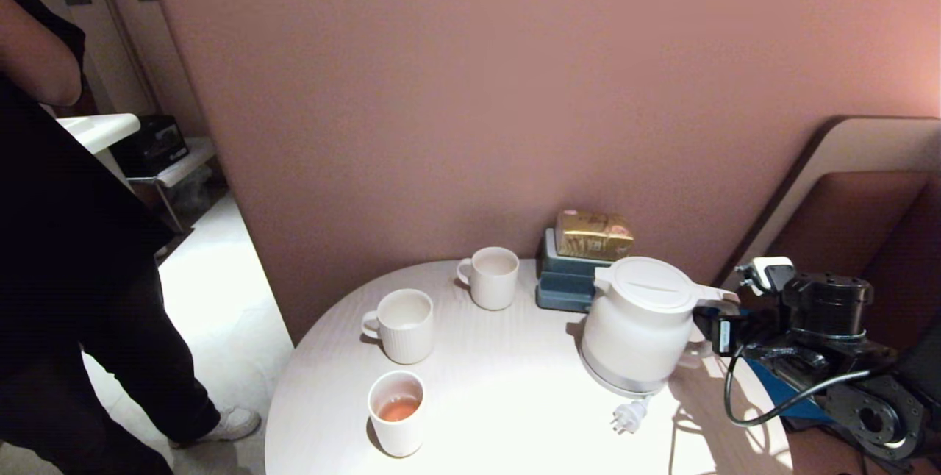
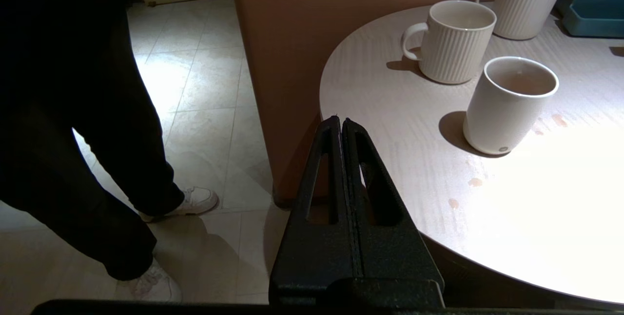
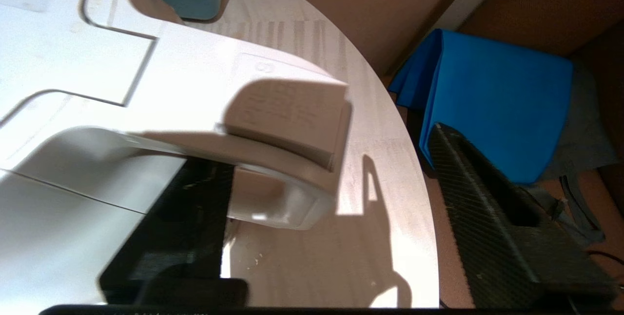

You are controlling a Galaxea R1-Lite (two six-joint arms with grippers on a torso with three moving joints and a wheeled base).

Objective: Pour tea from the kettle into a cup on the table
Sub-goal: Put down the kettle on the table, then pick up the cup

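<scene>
The white kettle (image 1: 639, 328) stands upright on the right side of the round white table (image 1: 500, 401), lid shut. My right gripper (image 1: 717, 320) is at its loop handle (image 3: 278, 198). Its jaws are open wide: one dark finger (image 3: 170, 222) sits against the kettle side of the handle, the other finger (image 3: 487, 198) is well clear beyond the table edge. A plain white cup (image 1: 397, 412) near the front left holds reddish-brown tea (image 1: 399, 409). My left gripper (image 2: 341, 122) is shut and empty, parked off the table's left edge.
Two ribbed white mugs (image 1: 401, 324) (image 1: 491, 276) stand behind the cup. Stacked blue boxes (image 1: 566, 280) with a gold packet (image 1: 594, 234) sit by the wall. The kettle's plug (image 1: 628, 416) lies on the table. Tea drops (image 2: 475, 182) spot the tabletop. A person (image 1: 66, 240) stands at left.
</scene>
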